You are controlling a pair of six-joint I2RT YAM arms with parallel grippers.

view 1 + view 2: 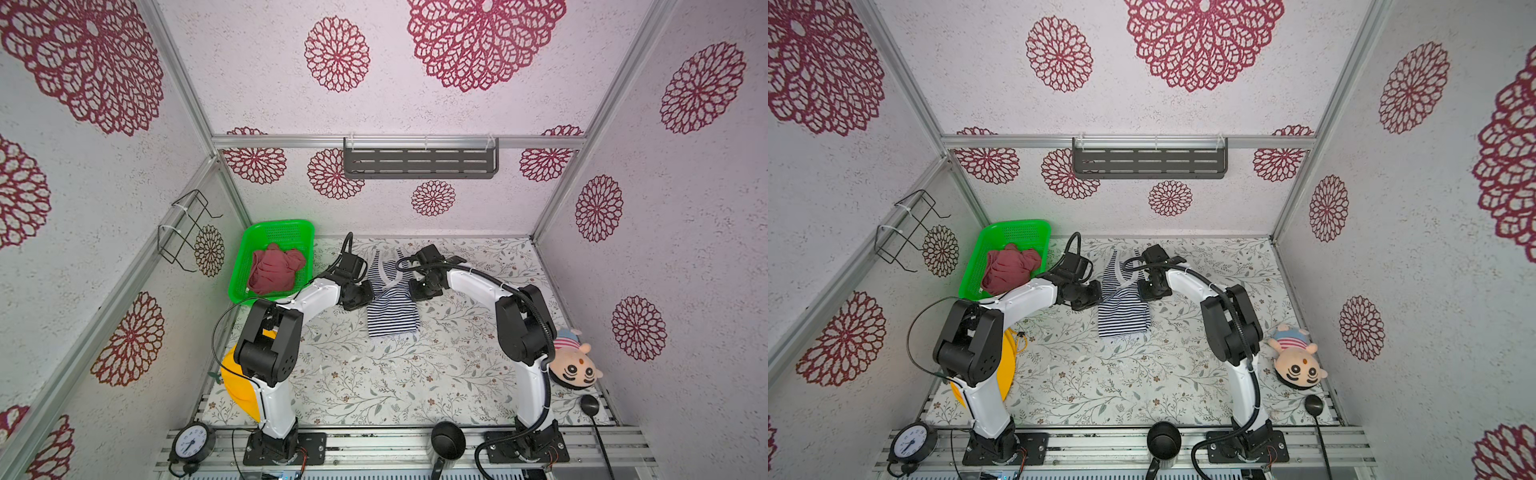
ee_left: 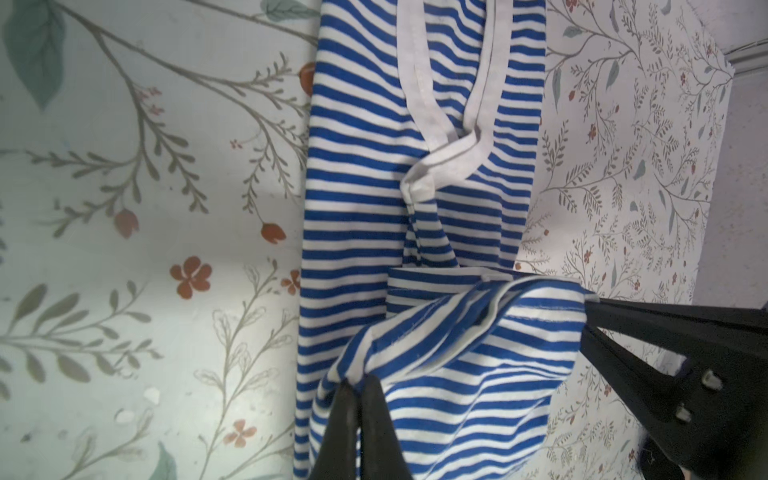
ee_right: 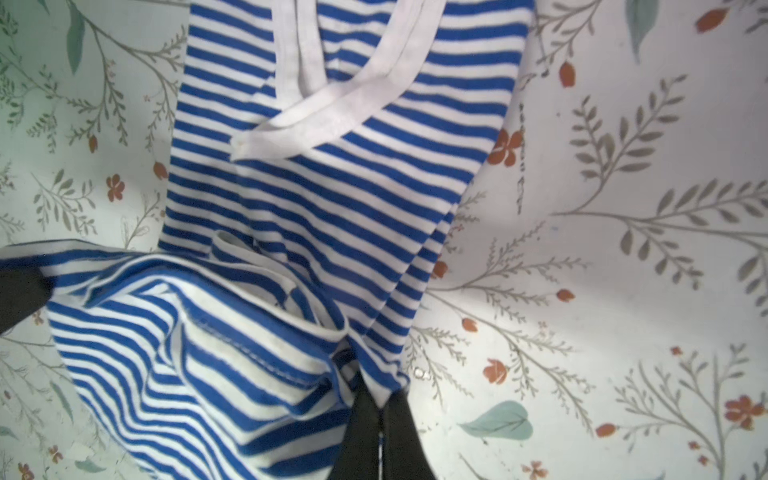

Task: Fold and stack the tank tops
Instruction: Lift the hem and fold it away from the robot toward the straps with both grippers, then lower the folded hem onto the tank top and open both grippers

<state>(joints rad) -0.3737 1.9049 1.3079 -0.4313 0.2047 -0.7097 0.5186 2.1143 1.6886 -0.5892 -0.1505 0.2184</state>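
Note:
The striped tank top (image 1: 392, 318) (image 1: 1123, 318) lies in the middle of the floral table, straps toward the back wall. My left gripper (image 1: 374, 296) (image 2: 357, 380) is shut on a pinched fold of its hem at one side. My right gripper (image 1: 409, 287) (image 3: 376, 395) is shut on the hem at the other side. The hem between them is raised over the top's middle, below the white-trimmed neckline (image 2: 440, 162). The rose-red tank top (image 1: 274, 270) (image 1: 1009, 268) lies crumpled in the green basket (image 1: 286, 225).
A yellow hat (image 1: 237, 382) lies under the left arm's base. A plush doll (image 1: 573, 365) and a black ladle (image 1: 589, 405) are by the right wall. A clock (image 1: 191, 440) and a black pot (image 1: 446, 440) stand on the front rail.

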